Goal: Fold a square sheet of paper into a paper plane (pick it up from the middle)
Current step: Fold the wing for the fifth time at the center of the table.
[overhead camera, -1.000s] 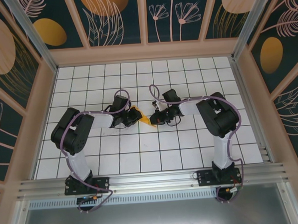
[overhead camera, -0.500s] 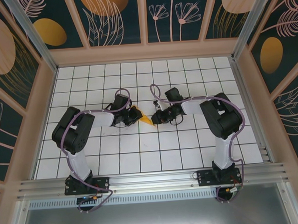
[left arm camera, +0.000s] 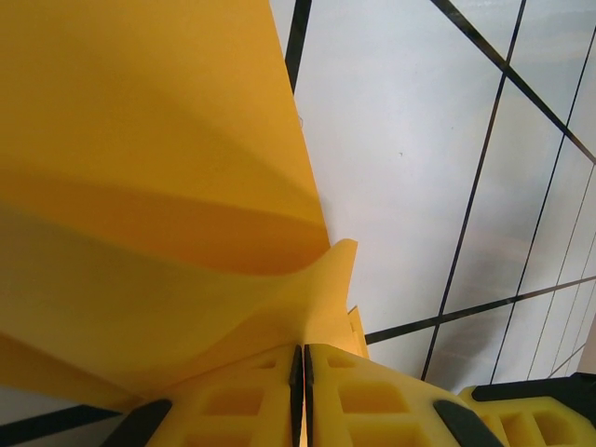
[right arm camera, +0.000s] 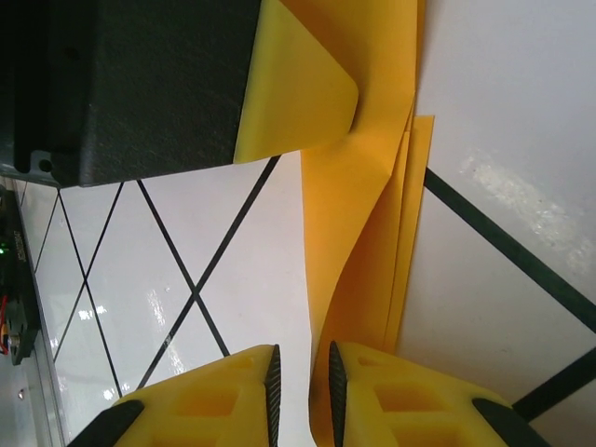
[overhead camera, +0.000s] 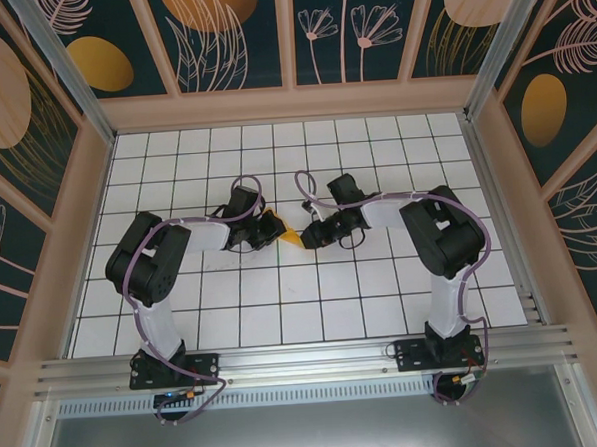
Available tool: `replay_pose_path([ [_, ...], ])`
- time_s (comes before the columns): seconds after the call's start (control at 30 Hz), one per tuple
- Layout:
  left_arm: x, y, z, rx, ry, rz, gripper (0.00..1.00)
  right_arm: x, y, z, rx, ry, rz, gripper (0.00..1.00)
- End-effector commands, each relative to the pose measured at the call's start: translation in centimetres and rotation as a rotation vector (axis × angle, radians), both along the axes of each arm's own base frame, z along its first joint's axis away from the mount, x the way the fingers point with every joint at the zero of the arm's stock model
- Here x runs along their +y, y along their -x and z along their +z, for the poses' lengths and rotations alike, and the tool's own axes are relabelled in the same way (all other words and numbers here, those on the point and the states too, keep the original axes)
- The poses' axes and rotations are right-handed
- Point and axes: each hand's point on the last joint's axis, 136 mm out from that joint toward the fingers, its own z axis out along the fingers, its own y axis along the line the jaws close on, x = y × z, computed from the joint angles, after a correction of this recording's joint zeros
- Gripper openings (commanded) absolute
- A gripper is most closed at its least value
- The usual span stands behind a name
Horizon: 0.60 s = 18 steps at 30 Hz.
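Top view first: two arms are reaching in toward the middle of the white tiled table (overhead camera: 283, 304), and one orange-yellow sheet of paper (overhead camera: 292, 240) is sitting between the left hand (overhead camera: 266, 231) and the right hand (overhead camera: 312, 235). Compared to a second back, the right arm is sitting a touch further left, and the orange patch showing between the two hands is looking smaller. The left arm is looking about the same.

Left wrist cam: the left hand (left arm camera: 303, 372) is clamping down on the sheet of paper (left arm camera: 140, 186), with its two yellow fingers (left arm camera: 372, 396) pressed together and a curled bit of paper poking up right at the seam. The paper is lifting off the table (left arm camera: 419, 186) in a big bowed fold.

Right wrist cam: the right hand (right arm camera: 303, 386) is standing slightly open, its two yellow fingers (right arm camera: 223, 396) leaving a thin gap. The sheet of paper (right arm camera: 363, 186) is running down into that gap against one finger, not pinched. I'm counting at least three layered edges there. Its far part is bending against the left hand's yellow finger, above the table (right arm camera: 503, 140).
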Motion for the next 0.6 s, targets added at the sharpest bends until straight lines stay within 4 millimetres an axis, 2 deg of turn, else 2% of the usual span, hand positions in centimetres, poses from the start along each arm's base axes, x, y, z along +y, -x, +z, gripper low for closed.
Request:
replay_pose_path([
  [0.0, 3.2, 0.6, -4.3, 0.064, -0.169, 0.054, 0.15, 0.4, -0.4, -0.1, -0.056, 0.010, 0.033, 0.24],
  [0.3, 3.1, 0.5, -4.3, 0.067, -0.172, 0.047, 0.15, 1.0, -0.2, -1.1, -0.133, 0.062, 0.073, 0.23],
  [0.57, 3.0, 0.2, -3.6, 0.049, -0.172, 0.040, 0.15, 0.8, -0.3, -1.3, -0.116, 0.048, 0.062, 0.09],
])
